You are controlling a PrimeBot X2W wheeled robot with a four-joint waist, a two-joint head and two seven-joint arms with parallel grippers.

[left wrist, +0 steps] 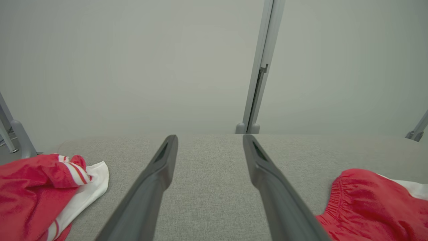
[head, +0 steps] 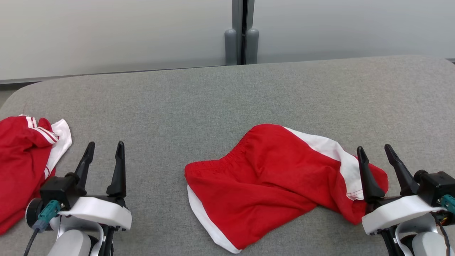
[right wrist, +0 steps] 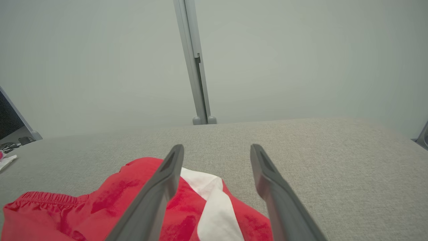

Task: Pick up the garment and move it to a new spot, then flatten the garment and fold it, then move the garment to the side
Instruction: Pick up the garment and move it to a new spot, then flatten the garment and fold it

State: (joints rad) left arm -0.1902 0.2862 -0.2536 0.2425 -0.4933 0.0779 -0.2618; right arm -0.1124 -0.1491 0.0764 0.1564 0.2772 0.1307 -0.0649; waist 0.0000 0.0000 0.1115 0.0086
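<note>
A crumpled pair of red shorts with white side panels, the garment (head: 266, 174), lies on the grey padded table (head: 227, 96) right of centre, its elastic waistband toward the left. My right gripper (head: 374, 147) hovers open over the garment's right end; in the right wrist view the garment (right wrist: 110, 201) lies under and left of the open fingers (right wrist: 217, 146). At the lower left my left gripper (head: 105, 144) is open over bare table, holding nothing. Between its spread fingers (left wrist: 210, 137) there is only grey cloth, with the garment's waistband (left wrist: 361, 201) off to the right.
A second red garment with white stripes (head: 21, 160) is bunched at the table's left edge, also seen as a heap (left wrist: 30, 187) left of my left fingers. A grey post (head: 243, 32) and pale wall panels stand behind the table's far edge.
</note>
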